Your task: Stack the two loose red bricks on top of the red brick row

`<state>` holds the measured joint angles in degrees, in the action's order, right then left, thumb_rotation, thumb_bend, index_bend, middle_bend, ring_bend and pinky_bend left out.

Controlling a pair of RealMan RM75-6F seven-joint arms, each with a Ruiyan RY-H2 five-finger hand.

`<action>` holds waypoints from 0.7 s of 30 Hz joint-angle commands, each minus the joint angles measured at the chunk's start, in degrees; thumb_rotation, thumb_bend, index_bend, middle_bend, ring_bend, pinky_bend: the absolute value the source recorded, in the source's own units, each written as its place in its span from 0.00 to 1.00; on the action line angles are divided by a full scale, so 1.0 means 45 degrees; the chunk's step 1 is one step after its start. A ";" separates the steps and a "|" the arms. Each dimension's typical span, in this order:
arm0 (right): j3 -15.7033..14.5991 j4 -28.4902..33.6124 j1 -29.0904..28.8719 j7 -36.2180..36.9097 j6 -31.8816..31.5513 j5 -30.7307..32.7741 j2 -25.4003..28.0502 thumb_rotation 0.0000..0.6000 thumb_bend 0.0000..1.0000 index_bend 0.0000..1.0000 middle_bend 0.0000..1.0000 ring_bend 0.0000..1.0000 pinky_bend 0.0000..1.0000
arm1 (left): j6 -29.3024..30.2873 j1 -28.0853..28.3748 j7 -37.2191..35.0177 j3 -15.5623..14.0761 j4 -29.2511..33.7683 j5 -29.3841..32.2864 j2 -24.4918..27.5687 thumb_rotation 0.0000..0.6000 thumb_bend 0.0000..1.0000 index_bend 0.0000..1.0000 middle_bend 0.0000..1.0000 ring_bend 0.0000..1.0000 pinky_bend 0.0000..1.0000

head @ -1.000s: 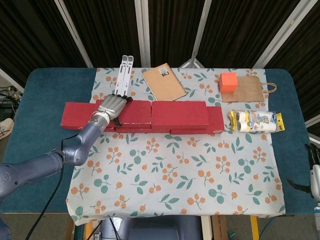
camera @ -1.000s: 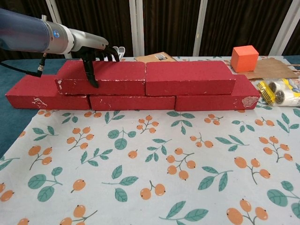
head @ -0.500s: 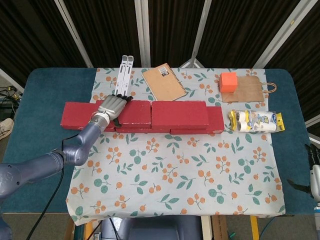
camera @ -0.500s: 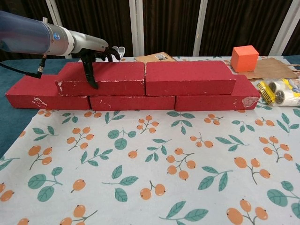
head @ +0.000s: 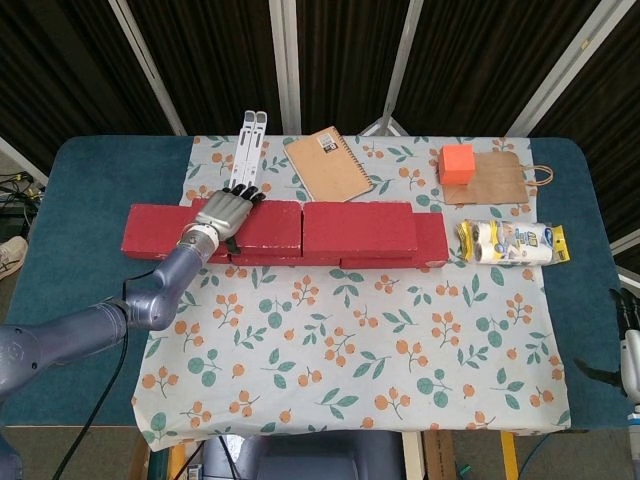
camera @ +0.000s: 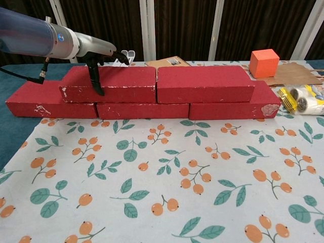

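Note:
Three red bricks form the bottom row, whose left brick point(head: 150, 232) point(camera: 35, 101) juts out at the left end. Two more red bricks lie on top of the row: the left one point(head: 268, 222) point(camera: 126, 81) and the right one point(head: 360, 228) point(camera: 205, 83), end to end. My left hand point(head: 224, 214) point(camera: 101, 53) is over the left end of the upper left brick, fingers stretched out above its top and thumb hanging down its front face. Only a sliver of my right arm point(head: 630, 365) shows at the head view's right edge.
Behind the bricks lie a white folding stand point(head: 247, 150), a brown spiral notebook point(head: 328, 165), an orange cube point(head: 458, 162) on a paper bag point(head: 500, 180), and a yellow pack of rolls point(head: 510, 242). The floral cloth point(head: 350, 340) spreads in front.
My left hand's fingers have straightened and lifted off the top of the upper left brick. The bricks have not moved.

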<state>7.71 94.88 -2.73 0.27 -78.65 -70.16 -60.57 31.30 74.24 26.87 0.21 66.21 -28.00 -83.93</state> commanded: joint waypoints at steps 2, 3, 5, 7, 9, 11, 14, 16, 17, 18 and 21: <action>-0.0003 0.0040 -0.0003 -0.0050 0.0038 0.0056 0.0024 1.00 0.00 0.00 0.04 0.00 0.00 | 0.0001 0.0132 0.0150 -0.0131 0.0178 0.0263 0.0119 1.00 0.00 0.00 0.00 0.00 0.14; -0.0002 0.0058 0.0000 -0.0066 0.0046 0.0080 0.0033 1.00 0.00 0.00 0.04 0.00 0.00 | -0.0018 0.0166 0.0180 -0.0163 0.0215 0.0343 0.0143 1.00 0.00 0.00 0.00 0.00 0.14; 0.0002 0.0088 -0.0001 -0.0094 0.0070 0.0131 0.0048 1.00 0.00 0.00 0.04 0.00 0.00 | 0.0006 0.0229 0.0250 -0.0234 0.0248 0.0491 0.0159 1.00 0.00 0.00 0.00 0.00 0.14; 0.0004 0.0115 0.0003 -0.0109 0.0089 0.0169 0.0074 1.00 0.00 0.00 0.04 0.00 0.00 | 0.0108 0.0299 0.0354 -0.0312 0.0290 0.0669 0.0151 1.00 0.00 0.00 0.00 0.00 0.14; 0.0003 0.0136 0.0012 -0.0119 0.0078 0.0176 0.0088 1.00 0.00 0.00 0.04 0.00 0.00 | 0.0194 0.0353 0.0440 -0.0371 0.0345 0.0803 0.0162 1.00 0.00 0.00 0.00 0.00 0.13; 0.0007 0.0136 0.0019 -0.0124 0.0057 0.0174 0.0091 1.00 0.00 0.00 0.04 0.00 0.00 | 0.0296 0.0412 0.0533 -0.0411 0.0417 0.0912 0.0192 1.00 0.00 0.00 0.00 0.00 0.11; 0.0010 0.0132 0.0033 -0.0130 0.0028 0.0179 0.0093 1.00 0.00 0.00 0.04 0.00 0.00 | 0.0471 0.0494 0.0664 -0.0440 0.0560 0.1004 0.0292 1.00 0.00 0.00 0.00 0.00 0.08; 0.0013 0.0123 0.0048 -0.0119 0.0009 0.0187 0.0099 1.00 0.00 0.00 0.04 0.00 0.00 | 0.0621 0.0538 0.0676 -0.0368 0.0794 0.1043 0.0455 1.00 0.00 0.00 0.00 0.00 0.06; 0.0013 0.0120 0.0055 -0.0127 -0.0006 0.0187 0.0101 1.00 0.00 0.00 0.04 0.00 0.00 | 0.0690 0.0555 0.0657 -0.0311 0.0975 0.1058 0.0575 1.00 0.00 0.00 0.00 0.00 0.06; 0.0016 0.0132 0.0062 -0.0144 -0.0025 0.0192 0.0104 1.00 0.00 0.00 0.04 0.00 0.00 | 0.0755 0.0569 0.0553 -0.0171 0.1296 0.1095 0.0788 1.00 0.00 0.00 0.00 0.00 0.05; -0.0011 0.0165 0.0074 -0.0205 -0.0043 0.0166 0.0111 1.00 0.00 0.00 0.04 0.00 0.00 | 0.0479 0.0719 0.0396 -0.0022 0.2343 0.1521 0.1580 1.00 0.00 0.00 0.00 0.00 0.03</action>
<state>7.68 95.62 -2.41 -0.64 -78.84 -69.39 -60.07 34.11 76.88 29.23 -0.59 73.49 -22.62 -79.52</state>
